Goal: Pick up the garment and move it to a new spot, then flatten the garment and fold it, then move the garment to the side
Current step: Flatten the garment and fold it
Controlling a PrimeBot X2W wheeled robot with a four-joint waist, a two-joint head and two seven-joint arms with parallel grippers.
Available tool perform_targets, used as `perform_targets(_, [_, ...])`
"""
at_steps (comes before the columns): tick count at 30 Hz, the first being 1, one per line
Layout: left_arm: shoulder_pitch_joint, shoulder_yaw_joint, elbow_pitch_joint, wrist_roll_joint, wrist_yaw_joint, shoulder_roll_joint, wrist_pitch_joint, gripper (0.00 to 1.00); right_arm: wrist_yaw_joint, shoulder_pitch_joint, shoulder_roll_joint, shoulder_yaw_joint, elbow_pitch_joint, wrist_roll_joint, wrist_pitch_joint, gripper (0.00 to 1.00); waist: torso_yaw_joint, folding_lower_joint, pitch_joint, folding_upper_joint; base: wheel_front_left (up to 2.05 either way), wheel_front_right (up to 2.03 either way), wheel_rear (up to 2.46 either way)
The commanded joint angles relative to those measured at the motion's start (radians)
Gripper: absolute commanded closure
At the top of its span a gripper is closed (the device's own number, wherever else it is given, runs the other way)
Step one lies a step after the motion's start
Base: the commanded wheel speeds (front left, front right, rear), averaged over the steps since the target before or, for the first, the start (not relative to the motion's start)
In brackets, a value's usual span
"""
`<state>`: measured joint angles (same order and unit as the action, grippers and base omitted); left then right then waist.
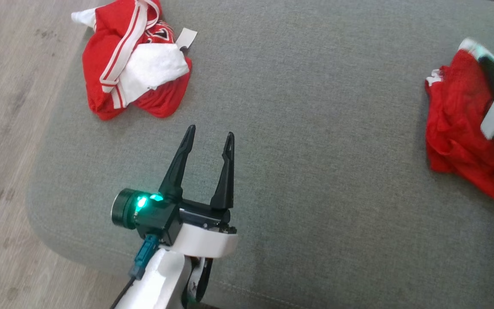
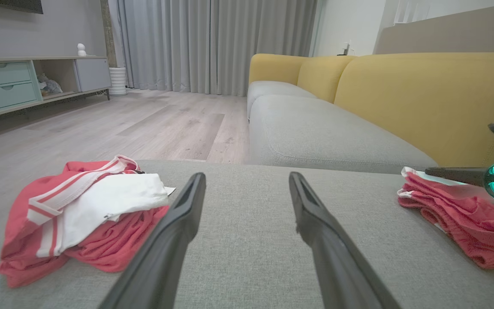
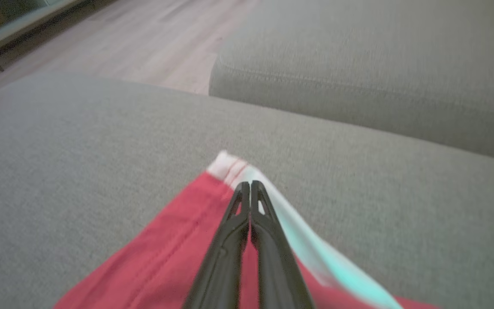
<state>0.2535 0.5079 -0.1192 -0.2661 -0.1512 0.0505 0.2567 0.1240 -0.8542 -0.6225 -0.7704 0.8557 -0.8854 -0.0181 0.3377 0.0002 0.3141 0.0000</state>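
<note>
A crumpled red garment (image 1: 457, 120) with white trim lies at the right end of the grey cushion (image 1: 315, 128). My right gripper (image 1: 483, 58) comes in from the right edge and is shut on the garment's white-edged corner (image 3: 230, 165), its fingers (image 3: 230, 240) pressed together over the red cloth (image 3: 165, 253). The left wrist view has this garment (image 2: 457, 210) at its right with the right gripper (image 2: 429, 171) on top of it. My left gripper (image 1: 210, 133) stands open over the bare middle of the cushion, nothing between its fingers (image 2: 178, 223).
A second bunched red and white garment (image 1: 131, 64) with a paper tag lies at the cushion's far left corner (image 2: 79, 210). Wooden floor (image 1: 7, 128) runs along the left. A yellow and grey sofa (image 2: 358, 107) stands beyond the cushion.
</note>
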Motion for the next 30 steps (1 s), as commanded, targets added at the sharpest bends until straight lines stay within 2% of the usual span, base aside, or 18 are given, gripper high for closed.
perform_targets(1, [0.028,-0.03,0.036,-0.006,-0.007,0.0,0.005,0.0,0.007,-0.007,-0.018,0.001,-0.009,0.01,0.024,1.0,0.004,-0.0002,0.003,0.0,0.0,0.0,0.0])
perform_targets(5, [0.024,-0.042,0.03,-0.004,-0.015,0.0,0.005,0.0,0.007,-0.022,0.0,0.003,0.011,0.02,0.146,1.0,-0.006,-0.0002,-0.012,0.0,0.0,0.0,0.0])
perform_targets(8, [0.006,-0.057,0.024,-0.001,-0.018,0.0,0.005,0.0,0.007,0.018,0.012,-0.011,-0.006,0.01,0.241,1.0,-0.037,-0.0002,-0.059,0.0,0.0,0.0,0.0])
perform_targets(9, [-0.001,-0.063,0.02,0.001,-0.019,0.0,0.005,0.0,0.007,0.035,0.016,-0.01,-0.012,0.009,0.256,0.93,-0.05,-0.0002,-0.077,0.0,0.0,0.0,0.0])
perform_targets(10, [-0.01,-0.071,0.016,0.003,-0.019,0.0,0.005,0.0,0.007,0.056,0.02,-0.006,-0.018,0.012,0.266,0.56,-0.062,-0.0002,-0.093,0.0,0.0,0.0,0.0])
perform_targets(11, [-0.018,-0.081,0.012,0.006,-0.017,0.0,0.005,0.0,0.007,0.077,0.026,0.001,-0.025,0.021,0.274,0.0,-0.078,-0.0002,-0.113,0.0,0.0,0.0,0.0])
perform_targets(13, [-0.038,-0.103,0.001,0.014,-0.013,0.001,0.005,0.0,0.007,0.114,0.042,0.039,-0.057,0.055,0.279,0.0,-0.11,-0.0002,-0.148,0.0,0.0,0.0,0.0])
perform_targets(17, [-0.087,-0.145,-0.014,0.028,-0.006,0.014,0.005,0.0,0.007,0.267,0.088,0.198,-0.199,0.23,0.279,0.0,-0.175,-0.0002,-0.225,0.0,0.0,0.0,0.0])
perform_targets(21, [-0.138,-0.176,-0.041,0.034,0.008,0.022,0.005,0.0,0.007,0.504,0.196,0.428,-0.346,0.404,0.28,0.0,-0.214,-0.0002,-0.303,0.0,0.0,0.0,0.0])
perform_targets(24, [-0.17,-0.196,-0.057,0.041,0.018,0.025,0.005,0.0,0.007,0.672,0.286,0.563,-0.462,0.533,0.28,0.0,-0.235,-0.0002,-0.335,0.0,0.0,0.0,0.0])
perform_targets(27, [-0.206,-0.218,-0.071,0.054,0.022,0.026,0.005,0.0,0.007,0.801,0.37,0.657,-0.56,0.636,0.28,0.0,-0.257,-0.0002,-0.36,0.0,0.0,0.0,0.0])
perform_targets(30, [-0.24,-0.235,-0.083,0.071,0.029,0.026,0.005,0.0,0.007,0.893,0.427,0.701,-0.623,0.697,0.28,0.0,-0.271,-0.0002,-0.379,0.0,0.0,0.0,0.0])
